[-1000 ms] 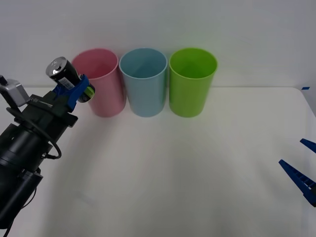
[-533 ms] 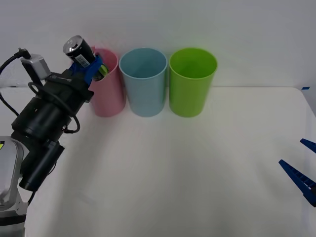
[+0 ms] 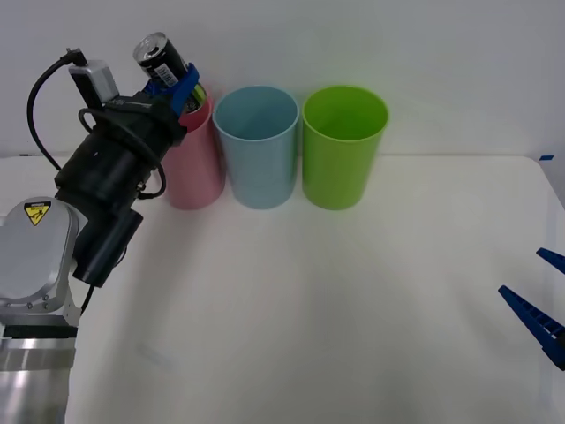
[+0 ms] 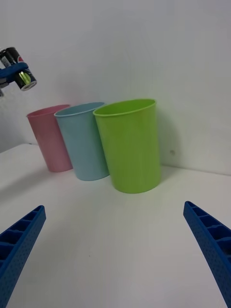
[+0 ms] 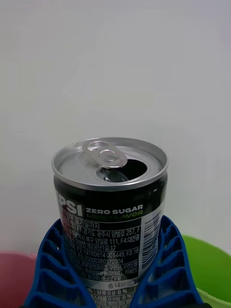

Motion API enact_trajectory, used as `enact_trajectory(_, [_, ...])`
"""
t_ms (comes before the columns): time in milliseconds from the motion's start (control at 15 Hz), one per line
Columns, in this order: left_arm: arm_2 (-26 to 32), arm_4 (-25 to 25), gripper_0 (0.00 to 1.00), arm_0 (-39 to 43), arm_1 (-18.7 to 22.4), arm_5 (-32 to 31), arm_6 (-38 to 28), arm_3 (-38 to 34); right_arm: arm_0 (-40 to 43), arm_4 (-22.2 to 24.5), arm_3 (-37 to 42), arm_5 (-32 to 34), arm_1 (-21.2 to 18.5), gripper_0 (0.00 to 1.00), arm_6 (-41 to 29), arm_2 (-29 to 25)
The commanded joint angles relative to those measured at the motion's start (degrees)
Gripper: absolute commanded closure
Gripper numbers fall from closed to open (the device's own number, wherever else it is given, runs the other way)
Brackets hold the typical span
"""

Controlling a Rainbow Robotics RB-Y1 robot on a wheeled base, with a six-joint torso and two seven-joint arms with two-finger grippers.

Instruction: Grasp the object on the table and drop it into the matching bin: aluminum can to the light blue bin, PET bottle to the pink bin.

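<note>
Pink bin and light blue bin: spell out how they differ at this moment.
The pink bin is the leftmost of the row; the light blue bin stands in the middle, beside the lime green bin. The left gripper holds the aluminum can tilted above the pink bin, while nothing hangs over the light blue bin. Both are tall, tapered, open-topped cups upright on the table.

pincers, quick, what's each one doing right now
Left pincer: closed on the aluminum can, held above the pink bin.
Right pincer: open, holding nothing, well above the table.
</note>
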State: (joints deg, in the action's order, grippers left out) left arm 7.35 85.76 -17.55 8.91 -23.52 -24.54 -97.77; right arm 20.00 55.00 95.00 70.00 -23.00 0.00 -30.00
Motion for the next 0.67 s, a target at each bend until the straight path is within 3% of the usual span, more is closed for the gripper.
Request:
enact_trajectory(67, [-0.5,1.8,1.0,-4.7,0.0,0.1,0.8,5.2,0.0,0.0,0.0,0.0,0.0,0.0,0.0,0.0])
enact_trajectory(667, [-2.1,7.8,1.0,-19.1,0.0,0.1,3.1,21.2,0.0,0.0,0.0,0.0,0.0,0.0,0.0,0.0])
